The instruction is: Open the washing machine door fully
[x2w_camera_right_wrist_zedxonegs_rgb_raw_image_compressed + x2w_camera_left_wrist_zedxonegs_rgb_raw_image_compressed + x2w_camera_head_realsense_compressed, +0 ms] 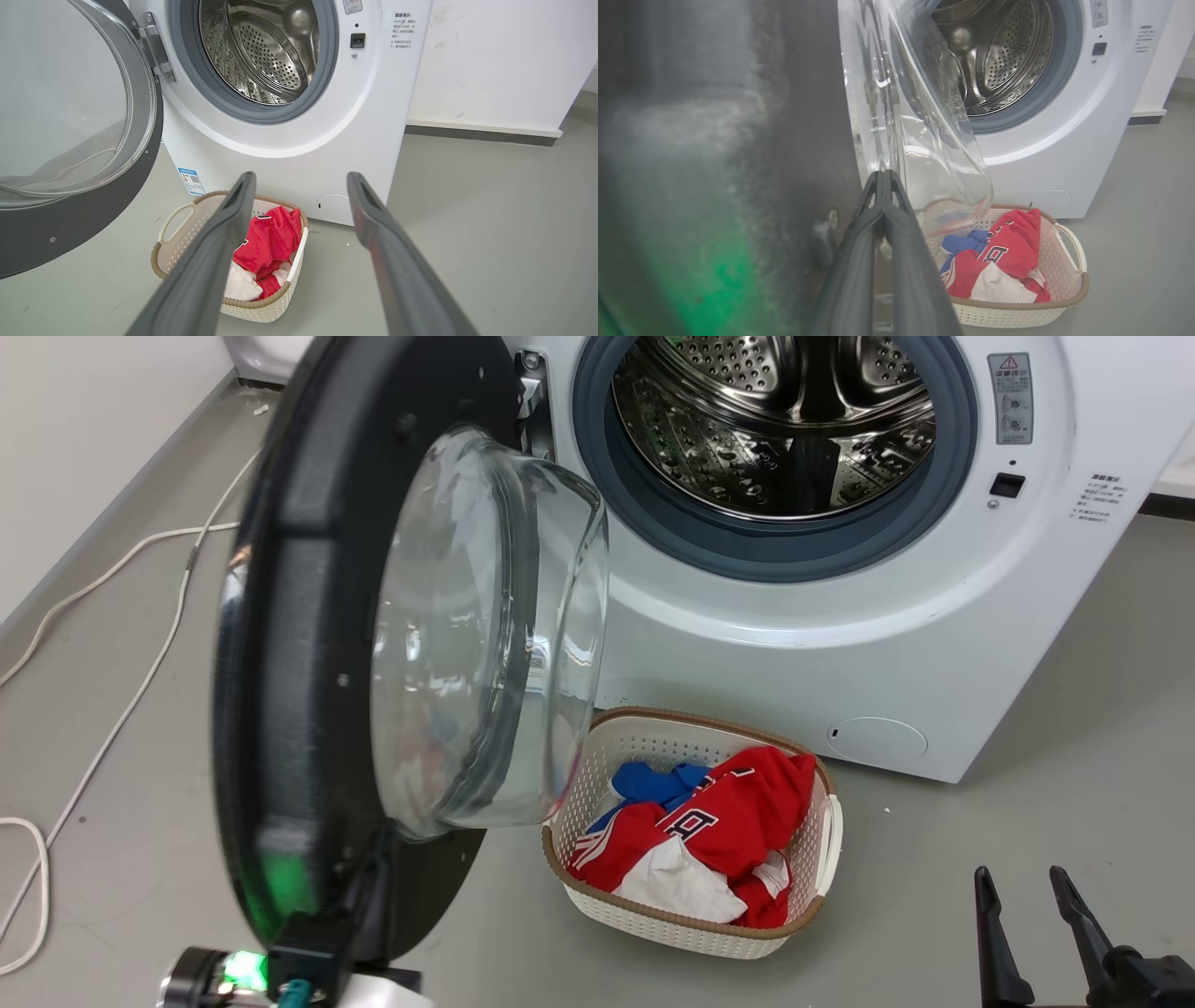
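Left gripper [883, 176], fingers pressed together, against the open, large round glossy black glass-centred washing machine door [280, 663]; right gripper [301, 179] spread.

Washing machine door [280, 653]: large round black disc with a clear bulging glass bowl [485, 635] at its centre. It hangs on a metal hinge [530, 401], swung well out from the machine front [747, 644], apparently about square to it.
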{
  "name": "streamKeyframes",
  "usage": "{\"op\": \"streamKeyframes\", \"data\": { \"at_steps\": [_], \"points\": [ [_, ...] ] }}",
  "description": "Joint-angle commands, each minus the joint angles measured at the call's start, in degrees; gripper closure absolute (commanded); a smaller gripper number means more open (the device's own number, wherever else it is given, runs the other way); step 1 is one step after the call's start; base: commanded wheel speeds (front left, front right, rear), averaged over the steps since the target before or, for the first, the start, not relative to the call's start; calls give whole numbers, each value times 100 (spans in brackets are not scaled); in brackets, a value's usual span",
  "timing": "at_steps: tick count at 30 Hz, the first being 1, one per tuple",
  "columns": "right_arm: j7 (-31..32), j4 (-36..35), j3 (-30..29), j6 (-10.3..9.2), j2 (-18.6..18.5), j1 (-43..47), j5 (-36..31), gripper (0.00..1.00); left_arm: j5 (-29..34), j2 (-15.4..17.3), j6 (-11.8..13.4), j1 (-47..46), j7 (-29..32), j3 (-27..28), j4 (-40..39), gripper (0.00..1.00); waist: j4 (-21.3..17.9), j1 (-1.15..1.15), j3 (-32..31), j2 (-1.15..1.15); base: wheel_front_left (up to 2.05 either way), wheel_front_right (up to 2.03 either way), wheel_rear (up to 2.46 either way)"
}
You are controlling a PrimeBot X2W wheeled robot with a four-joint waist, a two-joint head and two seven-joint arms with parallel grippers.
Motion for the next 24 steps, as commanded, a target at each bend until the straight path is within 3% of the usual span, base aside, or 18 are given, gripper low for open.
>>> {"op": "streamKeyframes", "data": {
  "at_steps": [1,14,24],
  "points": [
    [-11,-17,4,-1,10,-42,-16,0,-15,51,108,108,23,100,-40,100,-2,0,7,0,0,0,0],
    [-11,-48,-37,-1,10,-82,-96,0,-381,379,472,294,-15,892,-72,100,19,0,129,0,0,0,0],
    [-10,-97,-54,-1,10,-186,-178,0,-755,608,437,73,-127,1468,141,100,22,0,291,0,0,0,0]
  ]
}}
